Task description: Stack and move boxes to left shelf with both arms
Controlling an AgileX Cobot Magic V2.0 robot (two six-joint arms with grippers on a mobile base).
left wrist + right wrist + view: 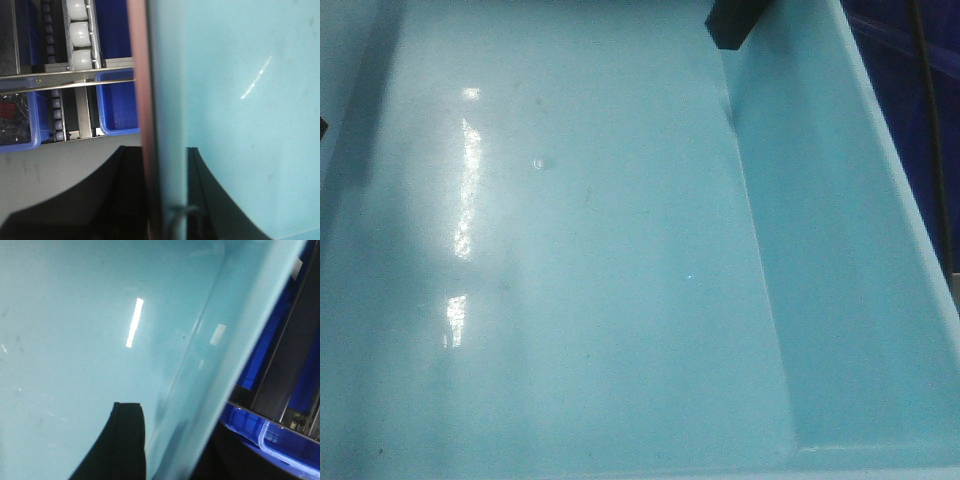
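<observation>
Teal tub (240, 100) nested in pink tub (140, 100); roller rack (80, 35) beyond, crates (117, 107) beneath it

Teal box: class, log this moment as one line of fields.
teal box: held, fills front view | pink box: edge beside teal wall | left gripper: straddles both walls | right gripper: finger inside teal box | shelf: behind

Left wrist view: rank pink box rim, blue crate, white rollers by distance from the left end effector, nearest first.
1. Pink box rim, clamped with the teal box in the left end effector.
2. Blue crate, below the front bar.
3. White rollers, top, up the lane.
</observation>
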